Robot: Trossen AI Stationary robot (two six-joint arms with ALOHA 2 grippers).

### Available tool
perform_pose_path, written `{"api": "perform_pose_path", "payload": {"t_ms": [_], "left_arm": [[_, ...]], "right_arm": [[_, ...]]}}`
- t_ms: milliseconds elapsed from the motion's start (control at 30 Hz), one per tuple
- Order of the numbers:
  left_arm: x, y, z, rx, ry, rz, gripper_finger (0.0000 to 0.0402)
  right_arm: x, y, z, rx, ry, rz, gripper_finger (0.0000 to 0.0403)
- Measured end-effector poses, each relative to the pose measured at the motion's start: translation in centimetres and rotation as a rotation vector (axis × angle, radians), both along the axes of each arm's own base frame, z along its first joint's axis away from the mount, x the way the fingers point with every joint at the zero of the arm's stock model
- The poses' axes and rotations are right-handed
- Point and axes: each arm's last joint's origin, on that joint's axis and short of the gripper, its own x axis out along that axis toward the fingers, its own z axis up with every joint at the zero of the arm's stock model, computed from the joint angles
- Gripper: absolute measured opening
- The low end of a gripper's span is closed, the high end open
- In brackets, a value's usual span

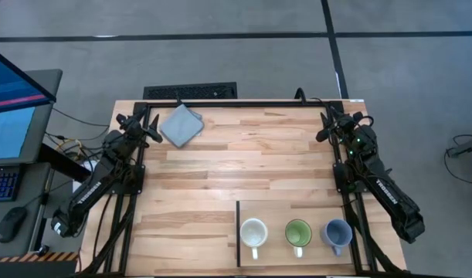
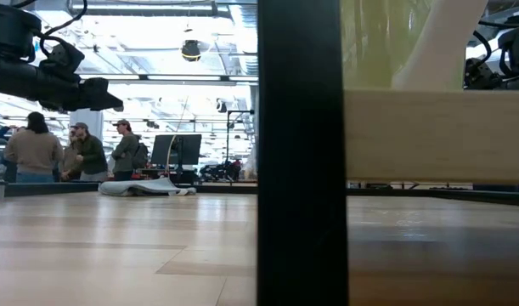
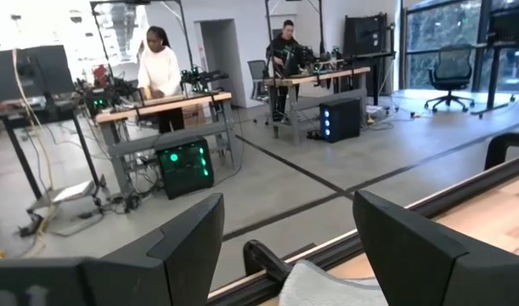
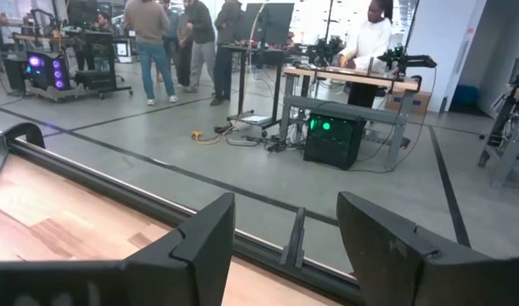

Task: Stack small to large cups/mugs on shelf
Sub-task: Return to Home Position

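Note:
Three mugs stand upright in a row on the light-wood shelf (image 1: 274, 212) at the table's near right: a cream-white mug (image 1: 253, 232), a green mug (image 1: 298, 232) and a blue-grey mug (image 1: 337, 232). My left gripper (image 1: 152, 128) is at the far left corner, open and holding nothing, above and beside a grey folded cloth (image 1: 180, 124). In the left wrist view my left gripper (image 3: 286, 246) has floor between its fingers. My right gripper (image 1: 325, 126) is at the far right corner, open and holding nothing; the right wrist view shows my right gripper (image 4: 286, 234) pointing past the table's far edge.
The grey cloth (image 2: 147, 188) lies flat at the far left. A dark upright post (image 2: 298, 153) and a wooden panel (image 2: 437, 134) block much of the low view. A black rail (image 1: 243, 103) runs along the table's far edge. People stand at benches in the room beyond.

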Motion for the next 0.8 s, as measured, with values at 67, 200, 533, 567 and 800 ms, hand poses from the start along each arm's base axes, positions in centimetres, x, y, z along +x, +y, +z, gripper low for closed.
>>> {"api": "perform_pose_path", "payload": {"t_ms": [67,200,533,567,800], "left_arm": [[0.00,0.00,0.00,0.010,0.020,0.002,0.0254],[0.00,0.00,-0.01,0.008,0.017,0.002,0.0254],[0.00,0.00,-0.02,-0.008,-0.012,-0.001,0.0254],[0.00,0.00,-0.02,-0.011,-0.018,-0.001,0.0254],[0.00,0.00,-0.03,-0.023,-0.042,-0.003,0.0254]], "right_arm": [[0.00,0.00,0.00,0.000,0.000,0.000,0.0230],[0.00,0.00,0.00,0.000,0.000,0.000,0.0230],[0.00,0.00,0.00,0.000,0.000,0.000,0.0230],[0.00,0.00,0.00,0.000,0.000,0.000,0.0230],[0.00,0.00,-0.01,0.000,0.000,0.000,0.0230]]}}
